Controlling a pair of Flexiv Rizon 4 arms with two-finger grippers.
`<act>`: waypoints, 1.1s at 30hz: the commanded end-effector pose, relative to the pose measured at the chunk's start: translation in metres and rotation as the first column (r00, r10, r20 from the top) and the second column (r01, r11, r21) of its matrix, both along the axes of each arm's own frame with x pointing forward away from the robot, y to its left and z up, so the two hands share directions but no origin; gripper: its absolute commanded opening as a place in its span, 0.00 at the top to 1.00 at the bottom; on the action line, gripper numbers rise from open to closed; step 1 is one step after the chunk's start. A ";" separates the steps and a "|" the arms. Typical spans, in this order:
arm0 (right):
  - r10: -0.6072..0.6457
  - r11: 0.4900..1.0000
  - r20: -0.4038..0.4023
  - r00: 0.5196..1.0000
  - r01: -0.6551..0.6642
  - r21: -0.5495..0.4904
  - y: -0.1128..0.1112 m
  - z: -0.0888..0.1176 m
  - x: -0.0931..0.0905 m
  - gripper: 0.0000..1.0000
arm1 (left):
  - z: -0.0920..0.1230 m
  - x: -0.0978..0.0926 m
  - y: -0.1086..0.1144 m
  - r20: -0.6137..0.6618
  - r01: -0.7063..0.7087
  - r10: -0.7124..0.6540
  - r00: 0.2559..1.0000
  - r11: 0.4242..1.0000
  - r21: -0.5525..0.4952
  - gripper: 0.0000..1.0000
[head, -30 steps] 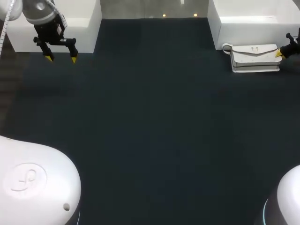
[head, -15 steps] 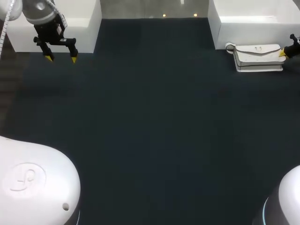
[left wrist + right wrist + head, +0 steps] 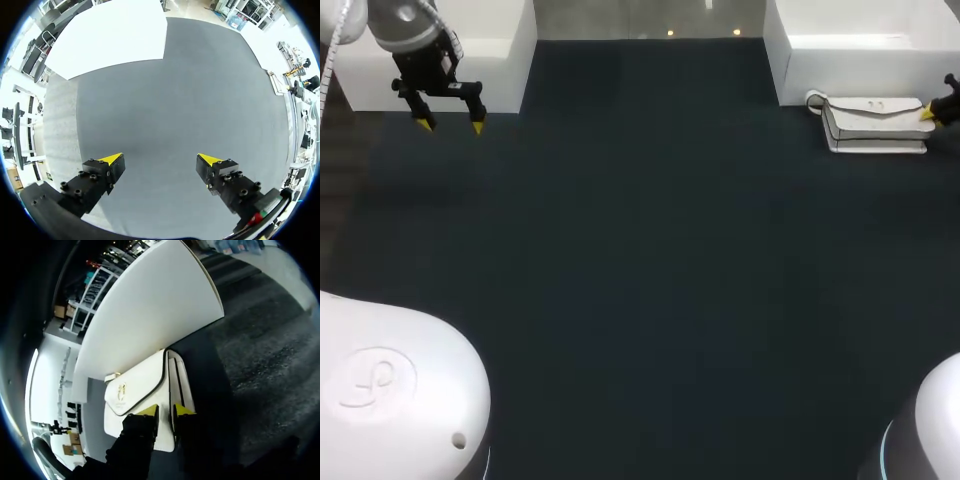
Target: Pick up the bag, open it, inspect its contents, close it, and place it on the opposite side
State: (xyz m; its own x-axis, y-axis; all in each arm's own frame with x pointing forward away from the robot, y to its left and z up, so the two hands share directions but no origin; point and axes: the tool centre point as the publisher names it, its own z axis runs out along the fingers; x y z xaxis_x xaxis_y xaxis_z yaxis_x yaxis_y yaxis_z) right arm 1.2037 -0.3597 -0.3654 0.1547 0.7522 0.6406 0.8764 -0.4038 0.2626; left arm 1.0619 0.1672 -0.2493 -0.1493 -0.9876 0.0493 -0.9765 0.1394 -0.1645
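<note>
Shifted the bag (image 3: 875, 124) rightward and a touch farther back over the last second, together with the right pincer (image 3: 930, 113); kept the left pincer (image 3: 450, 126) where it had been.

Head view: counted one bag, two pincers and two blocks, a left white block (image 3: 470, 40) and a right white block (image 3: 860, 50), at the far corners of the table (image 3: 640, 260). Placed the bag at the far right, just before the right white block.

Left wrist view: found the left pincer (image 3: 160, 160) spread wide, gripping nothing, above the table (image 3: 175, 90), with the left white block (image 3: 110, 35) ahead.

Right wrist view: saw the right pincer (image 3: 166, 411) nearly closed, both yellow tips pinching an end edge of the bag (image 3: 140, 390); noted one gold clasp (image 3: 120, 390) and the right white block (image 3: 155, 315) just beyond.
</note>
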 end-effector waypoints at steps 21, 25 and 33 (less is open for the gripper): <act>0.119 0.962 -0.343 0.932 -0.194 -0.193 0.020 0.061 -0.070 0.00 | 0.000 -0.001 0.000 0.002 -0.001 0.001 1.000 1.000 0.002 0.00; 0.091 0.954 -0.349 0.933 -0.182 -0.239 0.029 0.068 -0.079 0.00 | 0.000 -0.001 0.000 0.002 -0.001 0.001 1.000 1.000 0.002 0.00; 0.027 0.936 -0.347 0.938 -0.145 -0.320 0.047 0.079 -0.096 0.00 | 0.000 -0.001 0.000 0.002 -0.001 0.001 1.000 1.000 0.002 0.00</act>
State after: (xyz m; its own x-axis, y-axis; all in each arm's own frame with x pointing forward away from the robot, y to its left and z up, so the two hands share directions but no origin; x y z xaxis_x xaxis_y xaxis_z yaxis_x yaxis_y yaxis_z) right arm 1.1248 -0.3246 -0.2921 0.2254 0.9056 0.3593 0.9726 -0.2309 -0.0282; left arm 1.0619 0.1672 -0.2493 -0.1493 -0.9876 0.0492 -0.9765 0.1394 -0.1647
